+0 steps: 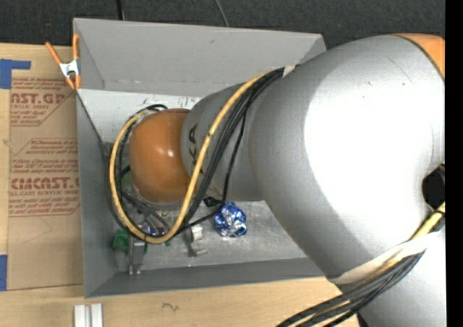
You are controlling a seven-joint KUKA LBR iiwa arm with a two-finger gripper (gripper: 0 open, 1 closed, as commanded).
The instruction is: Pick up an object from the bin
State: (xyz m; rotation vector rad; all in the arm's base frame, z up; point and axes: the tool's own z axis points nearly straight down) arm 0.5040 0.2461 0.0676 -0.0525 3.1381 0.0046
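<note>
Arm (pixel 347 152) bends into grey bin (pixel 195 54) so end effector (pixel 134 249), whose width I cannot tell, sits low beside a small green piece (pixel 119 241).

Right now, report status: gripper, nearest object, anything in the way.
Gripper down in grey metal bin, lower-left corner. Small green object beside it; crumpled blue-and-white ball apart, rightward. Arm hides the rest.

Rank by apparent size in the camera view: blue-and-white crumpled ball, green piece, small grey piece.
1. blue-and-white crumpled ball, clearly largest.
2. green piece and small grey piece look alike; the green one is partly hidden, so they stay unranked.
</note>
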